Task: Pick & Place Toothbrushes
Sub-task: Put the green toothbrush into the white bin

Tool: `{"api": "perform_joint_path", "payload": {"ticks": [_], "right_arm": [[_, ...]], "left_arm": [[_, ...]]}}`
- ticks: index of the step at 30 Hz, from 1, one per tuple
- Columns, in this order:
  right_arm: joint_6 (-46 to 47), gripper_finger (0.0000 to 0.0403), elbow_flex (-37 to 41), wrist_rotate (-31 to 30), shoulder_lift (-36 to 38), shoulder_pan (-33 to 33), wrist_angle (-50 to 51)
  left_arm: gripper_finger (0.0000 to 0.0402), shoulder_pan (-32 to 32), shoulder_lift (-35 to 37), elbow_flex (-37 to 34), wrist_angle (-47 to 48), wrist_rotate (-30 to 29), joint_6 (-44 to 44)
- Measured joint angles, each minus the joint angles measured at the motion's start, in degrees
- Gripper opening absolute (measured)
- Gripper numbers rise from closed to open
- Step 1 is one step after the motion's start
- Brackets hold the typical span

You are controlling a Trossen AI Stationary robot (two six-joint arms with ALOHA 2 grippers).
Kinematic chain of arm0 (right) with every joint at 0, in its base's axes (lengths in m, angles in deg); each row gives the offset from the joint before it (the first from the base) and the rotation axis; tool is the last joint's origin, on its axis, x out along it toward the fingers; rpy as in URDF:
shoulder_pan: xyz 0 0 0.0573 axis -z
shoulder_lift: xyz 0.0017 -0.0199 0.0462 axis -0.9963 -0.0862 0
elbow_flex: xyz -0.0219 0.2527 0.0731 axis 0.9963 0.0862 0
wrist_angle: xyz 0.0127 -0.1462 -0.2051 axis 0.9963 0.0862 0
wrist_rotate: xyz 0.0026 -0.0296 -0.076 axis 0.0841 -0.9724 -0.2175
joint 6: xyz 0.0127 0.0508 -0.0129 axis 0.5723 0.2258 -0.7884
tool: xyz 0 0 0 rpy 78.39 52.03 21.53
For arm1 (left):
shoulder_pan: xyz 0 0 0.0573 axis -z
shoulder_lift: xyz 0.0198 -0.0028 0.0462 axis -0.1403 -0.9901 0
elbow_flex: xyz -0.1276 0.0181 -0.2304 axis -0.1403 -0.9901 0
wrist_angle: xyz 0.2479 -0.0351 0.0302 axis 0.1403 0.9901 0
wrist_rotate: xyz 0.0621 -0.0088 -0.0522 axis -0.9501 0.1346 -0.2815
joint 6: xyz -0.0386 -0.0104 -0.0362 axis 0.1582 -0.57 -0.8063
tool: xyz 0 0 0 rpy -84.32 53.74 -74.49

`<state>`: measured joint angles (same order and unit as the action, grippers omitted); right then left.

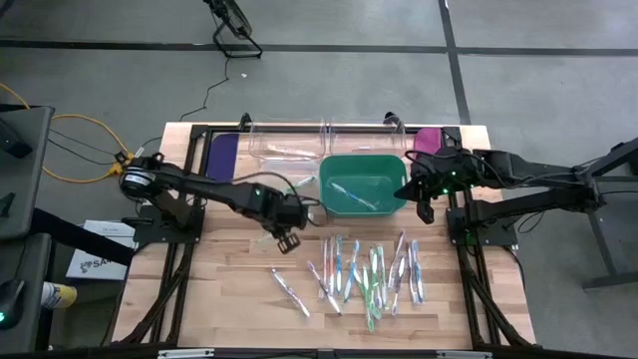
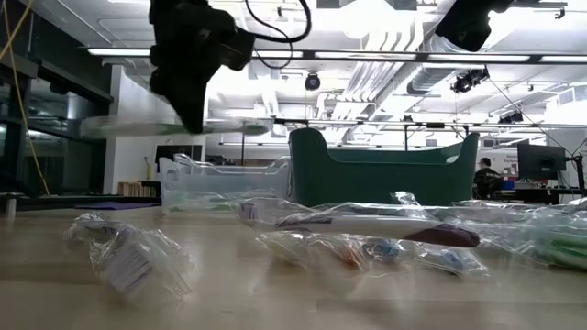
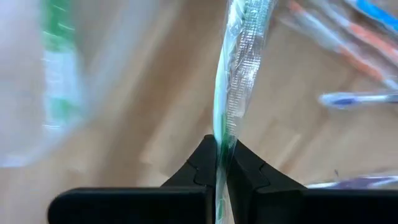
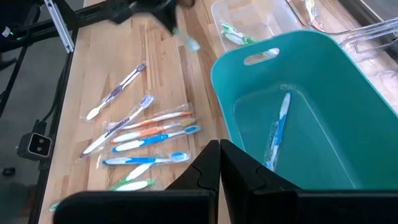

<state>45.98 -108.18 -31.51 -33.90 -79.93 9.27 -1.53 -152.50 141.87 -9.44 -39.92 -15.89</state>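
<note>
the left end effector [image 1: 282,231] hangs above the desk [image 1: 224,289], just beside the teal bin [image 1: 364,181], its fingers [image 3: 205,163] pinched tight on a green wrapped toothbrush [image 3: 231,74] that sticks out past them, lifted clear of the wood. the right end effector [image 1: 423,202] hovers at the bin's other side, fingers pressed together with nothing between them. inside the bin lies one blue toothbrush [image 4: 278,127]. a loose pile of wrapped toothbrushes [image 1: 369,271] is spread on the desk in front of the bin, and a clear tray [image 1: 284,145] to the left of it holds a green one.
</note>
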Motion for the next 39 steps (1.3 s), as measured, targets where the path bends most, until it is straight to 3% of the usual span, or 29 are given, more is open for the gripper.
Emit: {"api": "perform_joint_path", "payload": {"ticks": [6,21,28,39], "right_arm": [[0.0,0.0004,0.0,0.0,0.0,0.0,-1.0],[0.0,0.0004,0.0,0.0,0.0,0.0,-1.1],[0.0,0.0004,0.0,0.0,0.0,0.0,-1.1],[0.0,0.0004,0.0,0.0,0.0,0.0,-1.1]], "left_arm": [[0.0010,-8.3,2.8,0.1,0.2,-1.2,10.3],[0.0010,-25.9,2.5,0.0,-7.9,5.5,30.7],[0.0010,-29.8,0.8,0.1,-9.3,6.9,35.5],[0.0010,-30.5,-4.8,0.1,-9.4,9.2,37.1]]}}
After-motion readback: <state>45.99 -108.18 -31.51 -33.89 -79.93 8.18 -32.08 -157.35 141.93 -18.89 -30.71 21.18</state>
